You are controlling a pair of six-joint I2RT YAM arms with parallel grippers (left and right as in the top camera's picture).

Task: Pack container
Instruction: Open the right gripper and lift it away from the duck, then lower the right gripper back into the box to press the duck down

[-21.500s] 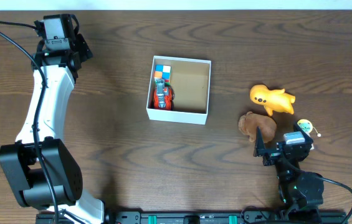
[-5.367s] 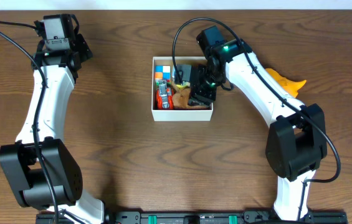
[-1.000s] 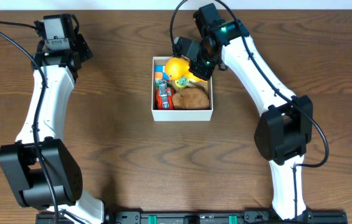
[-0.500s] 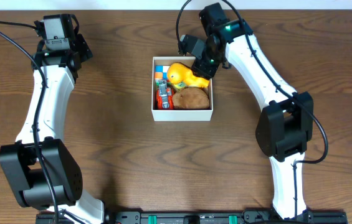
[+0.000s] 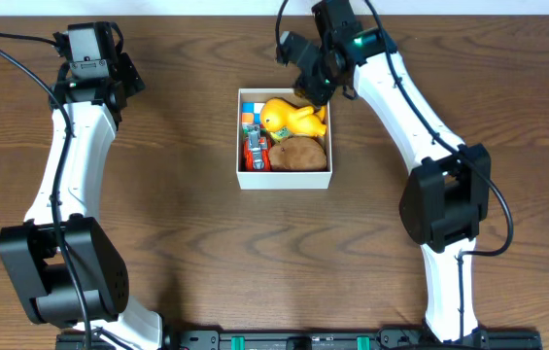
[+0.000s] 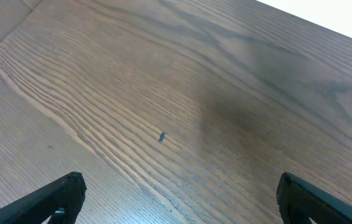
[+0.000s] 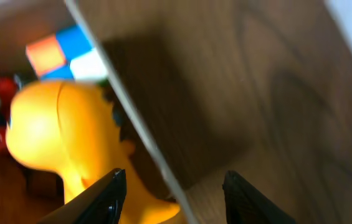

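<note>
White container is sitting mid-table, well apart from the left arm. Toys are filling it: a yellow toy is lying at the back, a brown toy is touching it in front, and a red car and a colour cube are lining the wall nearer the left arm. Right gripper is hovering over the container's back right corner, fingers spread and holding nothing, with the white wall passing between them in the wrist view. Left gripper is hanging over bare wood, fingers wide apart and holding nothing.
</note>
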